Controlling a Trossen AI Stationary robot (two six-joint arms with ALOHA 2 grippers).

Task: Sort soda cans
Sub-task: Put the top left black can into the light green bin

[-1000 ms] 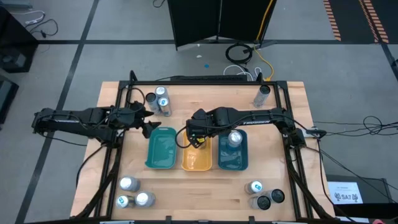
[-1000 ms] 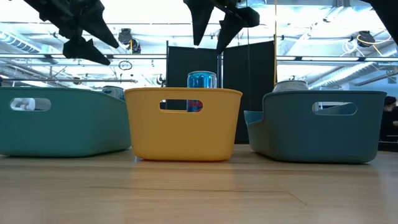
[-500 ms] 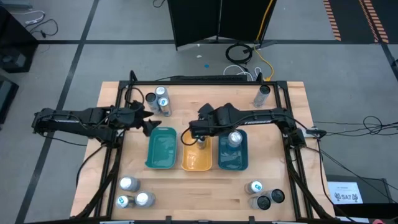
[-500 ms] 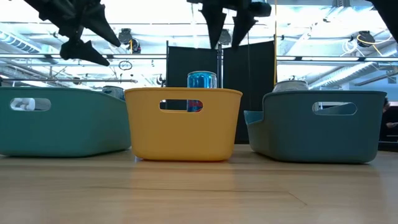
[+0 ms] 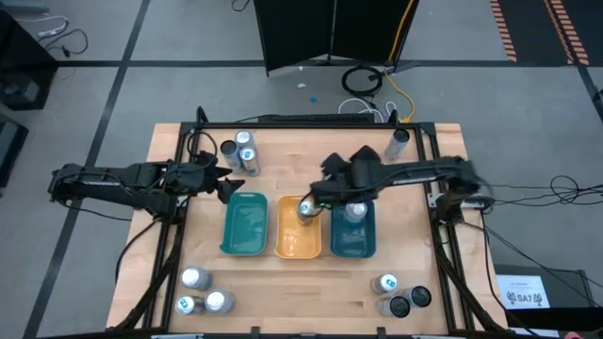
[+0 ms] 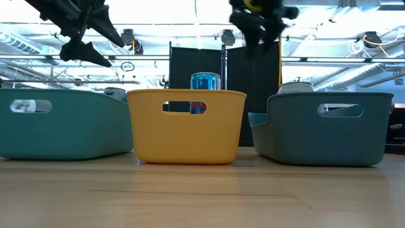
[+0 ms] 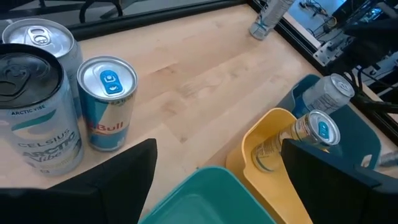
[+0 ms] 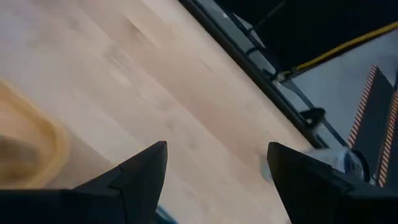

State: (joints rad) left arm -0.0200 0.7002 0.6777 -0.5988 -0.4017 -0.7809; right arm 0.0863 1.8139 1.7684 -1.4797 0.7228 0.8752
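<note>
While both hands hang empty:
Left hand [image 5: 224,185]: spread — 10 o'clock.
Right hand [image 5: 314,200]: spread — above bench, beyond blue tray's far end.

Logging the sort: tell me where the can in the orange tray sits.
In the high view the can stands at the far end of the orange tray, between the teal tray and the blue tray.

The bench [image 5: 301,151] is pale wood with a smooth matt grain. The soda cans [image 7: 109,102] are shiny metal with bright or black tops. The yellow tray [image 6: 186,126], the teal tray [image 6: 63,123] and the blue tray [image 6: 323,126] look like smooth, slightly glossy plastic. The left claw [image 7: 217,180] is matt black.
</note>
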